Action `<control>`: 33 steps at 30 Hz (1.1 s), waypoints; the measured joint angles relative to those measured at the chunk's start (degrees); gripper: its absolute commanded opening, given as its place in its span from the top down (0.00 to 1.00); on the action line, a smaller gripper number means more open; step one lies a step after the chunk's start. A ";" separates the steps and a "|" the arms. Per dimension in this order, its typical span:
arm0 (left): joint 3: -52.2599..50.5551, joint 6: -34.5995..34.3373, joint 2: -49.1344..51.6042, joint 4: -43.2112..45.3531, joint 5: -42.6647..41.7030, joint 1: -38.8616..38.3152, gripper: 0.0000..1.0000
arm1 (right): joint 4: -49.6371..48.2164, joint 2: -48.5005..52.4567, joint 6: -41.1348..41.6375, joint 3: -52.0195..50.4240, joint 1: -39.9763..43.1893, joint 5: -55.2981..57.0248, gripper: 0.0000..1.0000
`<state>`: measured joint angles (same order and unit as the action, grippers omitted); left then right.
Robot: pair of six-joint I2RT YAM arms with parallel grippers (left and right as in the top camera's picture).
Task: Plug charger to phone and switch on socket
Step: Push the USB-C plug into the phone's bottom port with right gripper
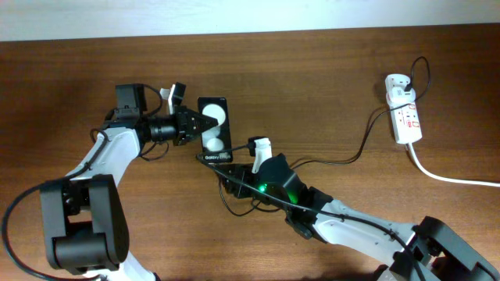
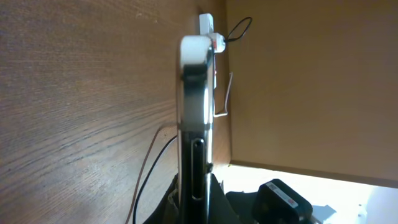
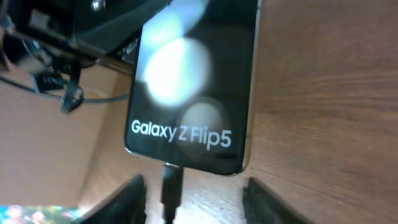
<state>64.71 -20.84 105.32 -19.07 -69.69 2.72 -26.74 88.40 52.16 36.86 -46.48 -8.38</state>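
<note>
Your wooden worktop (image 1: 328,70) fills the overhead view, with both arms reaching in from the near edge. The left arm (image 1: 109,156) bends up the left side, and the right arm (image 1: 351,226) stretches in from the lower right towards the middle.

The socket (image 1: 405,117) lies near the far right of the worktop, well apart from both arms. It has a white adapter (image 1: 397,82) plugged in at its far end, and its thick white cord (image 1: 453,178) trails off to the right. You cannot read the switch position from these views.

The phone (image 1: 215,129) lies left of centre, face up. Its glossy screen shows two pale round reflections and the words "Galaxy Z Flip5". Your left gripper (image 1: 199,123) is clamped on the phone's left edge, with its fingers closed on it. The left wrist camera sees the phone edge-on.

The charger (image 1: 344,161) runs as a thin black cable from the socket end across the worktop. It loops under the right arm near the phone.

Your right gripper (image 3: 202,199) sits just below the phone's bottom edge. Its fingers (image 3: 132,194) are spread apart and hold nothing. Between them, the small black plug tip (image 3: 171,183) meets the phone's bottom edge at the port, touching neither finger.
</note>
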 measured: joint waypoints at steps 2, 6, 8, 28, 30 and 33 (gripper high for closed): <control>0.00 0.00 0.02 0.02 0.09 0.02 1.00 | 0.17 0.00 -2.03 0.00 0.00 0.44 0.23; 0.00 0.00 0.02 0.02 2.14 0.00 0.98 | 0.17 0.00 -5.53 -0.02 0.15 0.57 0.10; 0.00 -0.02 0.02 -0.24 5.31 0.02 0.96 | 0.22 0.00 -6.01 -0.02 1.84 -1.73 0.01; 0.00 -1.42 0.07 -3.65 50.58 -14.45 0.93 | 22.03 -0.04 -18.14 0.63 14.53 -11.13 0.01; 0.00 -1.55 0.07 -3.69 51.56 -15.37 0.93 | 22.03 -0.04 -18.18 0.63 14.53 -10.99 0.01; 0.00 -1.95 0.07 -6.05 51.78 -16.44 0.88 | 22.01 -0.04 -18.12 0.63 14.53 -10.97 0.01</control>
<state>64.71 -22.79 105.38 -25.12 -17.91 -13.72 -4.73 88.36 34.04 37.50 -31.94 -19.35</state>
